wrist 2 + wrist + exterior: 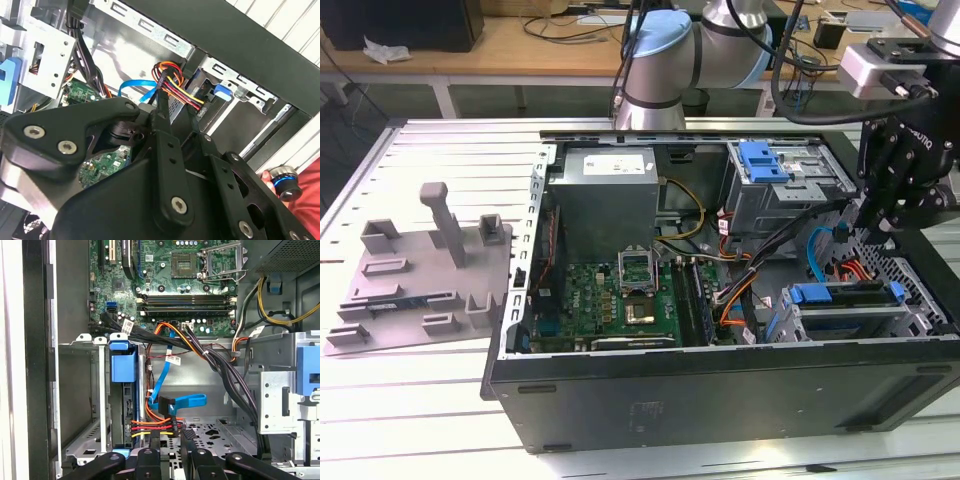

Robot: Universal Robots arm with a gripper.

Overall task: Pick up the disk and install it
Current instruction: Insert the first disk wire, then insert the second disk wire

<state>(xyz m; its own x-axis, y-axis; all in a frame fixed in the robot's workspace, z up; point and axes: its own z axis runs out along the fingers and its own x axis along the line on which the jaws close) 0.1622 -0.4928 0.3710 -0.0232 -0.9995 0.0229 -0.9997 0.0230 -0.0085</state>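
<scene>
Apparently late stage: disk [840,296] with blue bracket sits in lower drive cage of computer case [720,400]. Gripper [873,222] hovers just above, fingers slightly apart, holding nothing.

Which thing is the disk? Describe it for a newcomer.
Look in the open black computer case, at its near corner on the exterior view's right, below the gripper. The disk is the flat grey slab edged by a long blue bracket, unlike the square blue tab on the cage behind.
</scene>
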